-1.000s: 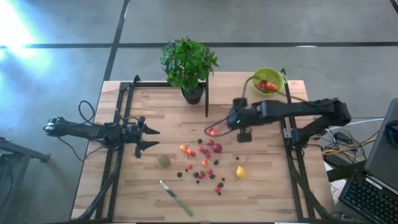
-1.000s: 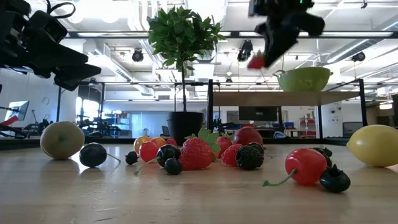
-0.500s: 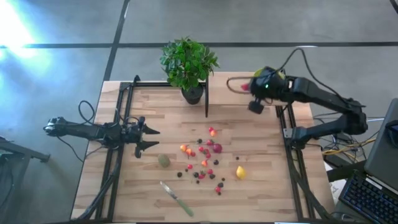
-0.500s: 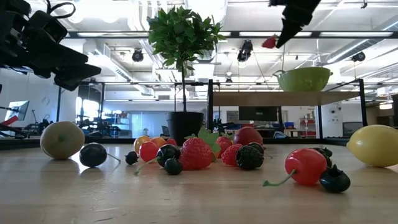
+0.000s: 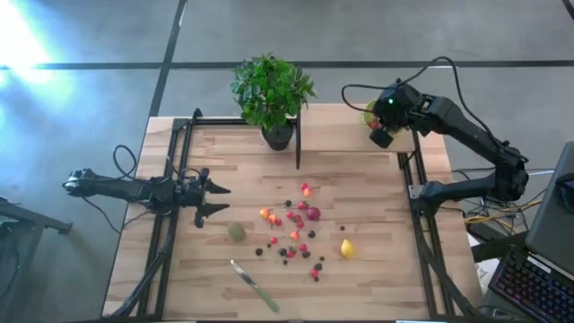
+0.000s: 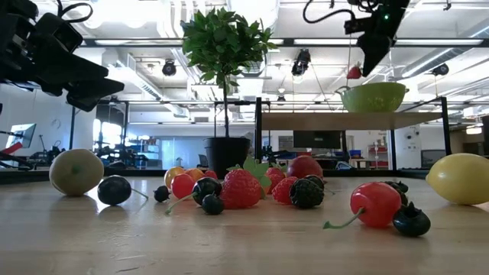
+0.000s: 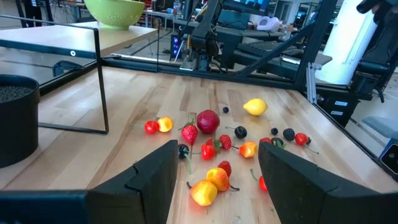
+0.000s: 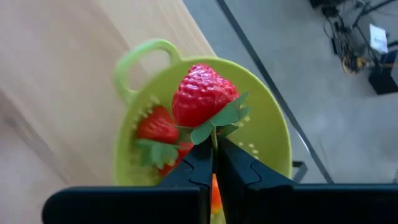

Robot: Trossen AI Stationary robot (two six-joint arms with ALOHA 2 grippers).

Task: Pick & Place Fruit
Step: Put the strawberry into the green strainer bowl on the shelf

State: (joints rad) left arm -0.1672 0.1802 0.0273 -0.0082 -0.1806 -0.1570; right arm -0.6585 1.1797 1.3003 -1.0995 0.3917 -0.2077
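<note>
My right gripper (image 8: 213,152) hangs over the lime-green bowl (image 8: 268,134) at the table's far right, shut on a red strawberry (image 8: 203,93). In the low view the strawberry (image 6: 354,72) is just above the bowl's rim (image 6: 374,97). Two other strawberries (image 8: 158,127) lie in the bowl. Several small fruits (image 5: 291,229), a yellow lemon (image 5: 346,248) and a dull-green kiwi (image 5: 236,231) rest on the table's middle. My left gripper (image 5: 223,199) waits open at the left, level above the table, pointing toward the fruits (image 7: 208,121). My right gripper pinches the strawberry's green leaf cap (image 8: 216,126) between its two fingertips (image 8: 200,163). The fingers slant down from above. The strawberry sticks out past the fingertips, lifted clear, over the inside of the bowl.
The bowl stands on a raised wooden shelf (image 6: 321,121) on a black frame at the far edge. A potted plant (image 5: 272,90) stands far centre. A green-handled knife (image 5: 254,285) lies near the front edge. Black frame rails (image 5: 423,233) run along both table sides.
My right gripper has carried the strawberry from above the fruit pile up and toward the table's far right corner, turning about its own axis on the way. It has stayed shut, and the strawberry now hangs over the bowl.
</note>
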